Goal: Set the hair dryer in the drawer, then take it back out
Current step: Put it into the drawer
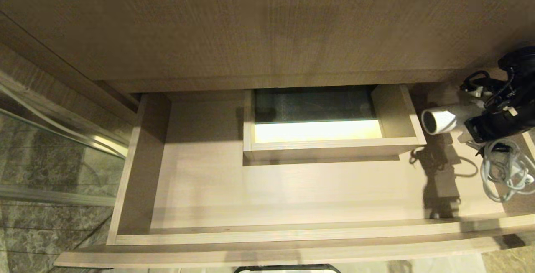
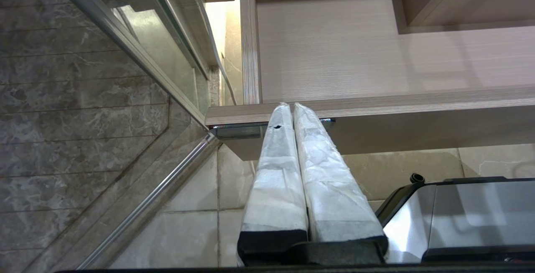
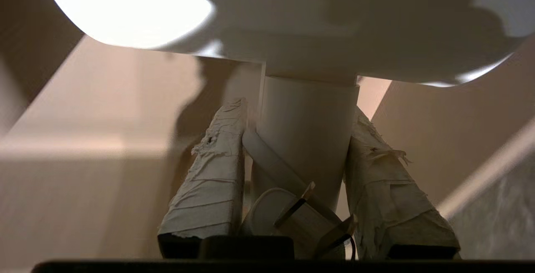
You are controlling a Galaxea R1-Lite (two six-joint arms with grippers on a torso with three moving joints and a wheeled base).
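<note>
Jaws of the right gripper [image 3: 294,139] are clamped on the hair dryer [image 1: 445,119] handle, above the open drawer [image 1: 267,189].
Rigid, smooth plastic is judged light but barrel-heavy beyond the jaws; its cord [image 1: 503,174] dangles below. Left gripper [image 2: 291,110] is parked, pressed together.

Your right arm [image 1: 508,97] comes in at the right edge of the head view, black wrist hanging over the right end of the open drawer. Your right gripper [image 3: 299,139] has its tape-wrapped fingers [image 3: 209,181] clamped on either side of the hair dryer [image 1: 439,120] handle, barrel pointing left. Your left gripper [image 2: 292,114] sits low, out of the head view, its wrapped fingers [image 2: 276,172] pressed together, tips just under the drawer's front edge.
</note>
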